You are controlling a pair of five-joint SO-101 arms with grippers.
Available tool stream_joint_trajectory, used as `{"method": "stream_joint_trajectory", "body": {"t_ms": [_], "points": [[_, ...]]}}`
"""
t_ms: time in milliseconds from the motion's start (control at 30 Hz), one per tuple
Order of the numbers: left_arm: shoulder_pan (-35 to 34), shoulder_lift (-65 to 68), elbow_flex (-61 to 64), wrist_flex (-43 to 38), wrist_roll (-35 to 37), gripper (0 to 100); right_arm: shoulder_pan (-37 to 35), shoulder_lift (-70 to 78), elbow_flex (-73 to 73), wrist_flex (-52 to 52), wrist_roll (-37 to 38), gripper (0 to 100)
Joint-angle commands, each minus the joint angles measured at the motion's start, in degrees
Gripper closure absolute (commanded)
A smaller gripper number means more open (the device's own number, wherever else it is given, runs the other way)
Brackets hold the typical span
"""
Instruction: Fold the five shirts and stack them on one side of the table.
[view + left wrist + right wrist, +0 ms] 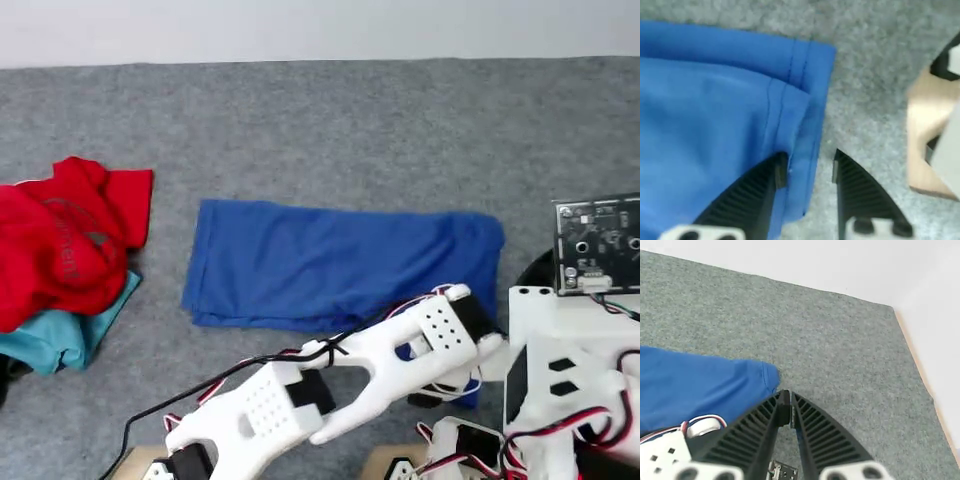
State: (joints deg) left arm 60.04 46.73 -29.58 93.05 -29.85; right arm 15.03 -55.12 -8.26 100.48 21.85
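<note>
The blue shirt (340,262) is laid on the counter (330,130), its edge straddled by the spread left hand (810,167); the right hand (790,407) is pressed together. A red shirt (60,240) (crumpled) is heaped on a teal shirt (60,340).

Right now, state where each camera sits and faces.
High view: fixed overhead, looking down on grey mat and blue shirt; both arms show.
Left wrist view: on left arm, close above the shirt's hem; open left end effector shows.
Right wrist view: on right arm, facing across the mat; shut right end effector shows.
All share the blue shirt.
</note>
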Motion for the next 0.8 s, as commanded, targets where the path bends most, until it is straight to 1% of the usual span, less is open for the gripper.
{"method": "stream_joint_trajectory", "body": {"t_ms": [0, 167, 367, 433, 767], "points": [[-0.88, 2.37, -6.99, 1.32, -0.62, 84, 0.48, -0.22, -0.18, 2.33, 0.44, 99.0], [-1.58, 6.33, -14.02, 3.96, -0.62, 85, 0.48, -0.48, -0.18, 2.33, 0.53, 99.0], [-1.49, 9.85, -18.77, 6.68, -0.62, 97, 0.48, -0.13, -0.18, 2.33, 0.53, 99.0], [-1.41, 10.11, -19.47, 7.30, -0.62, 99, 0.48, -0.13, -0.09, 2.33, 0.53, 99.0], [-1.41, 6.24, -19.38, 7.30, -0.53, 99, 0.48, -0.04, 0.00, 2.33, 0.53, 99.0]]}}
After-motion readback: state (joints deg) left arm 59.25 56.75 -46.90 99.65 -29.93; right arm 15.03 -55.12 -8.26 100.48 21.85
